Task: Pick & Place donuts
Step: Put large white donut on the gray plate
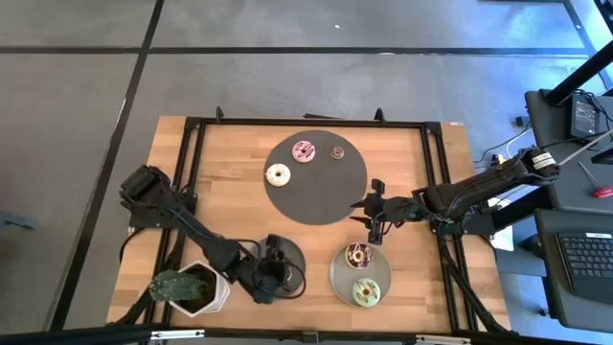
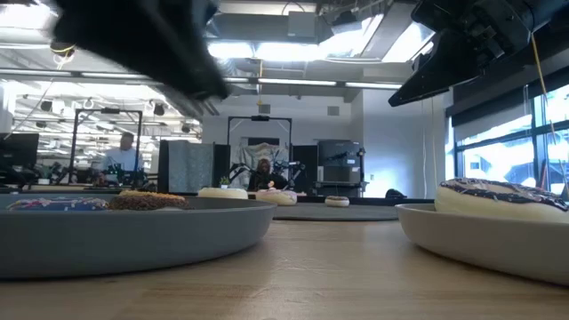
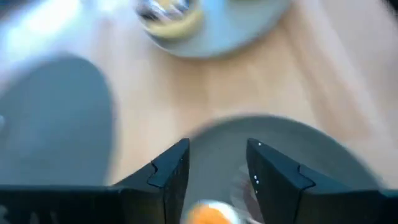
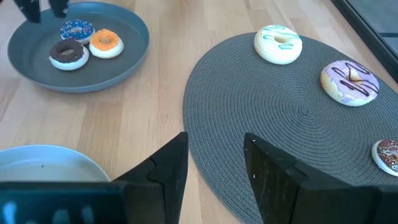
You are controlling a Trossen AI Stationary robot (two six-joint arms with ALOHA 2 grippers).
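Note:
Three mini donuts, purple (image 4: 76, 29), brown (image 4: 67, 53) and orange (image 4: 106, 42), lie in a dark grey plate (image 4: 127, 68) at the near middle of the table. My left gripper (image 1: 270, 261) hovers open over this plate, with the orange donut (image 3: 208, 214) below and between its fingers. A white donut (image 1: 278, 173), a pink one (image 1: 304, 150) and a small sprinkled one (image 1: 337, 151) lie on a round dark mat (image 1: 321, 196). A chocolate-sprinkled donut (image 1: 359, 255) and a green one (image 1: 365, 291) lie in a lighter grey plate (image 1: 337, 278). My right gripper (image 1: 372, 216) is open and empty at the mat's right near edge.
A potted cactus in a white pot (image 1: 187, 287) stands at the near left corner, beside my left arm. Black rails (image 1: 192, 172) run along the table's left, far and right sides. Bare wood lies left of the mat.

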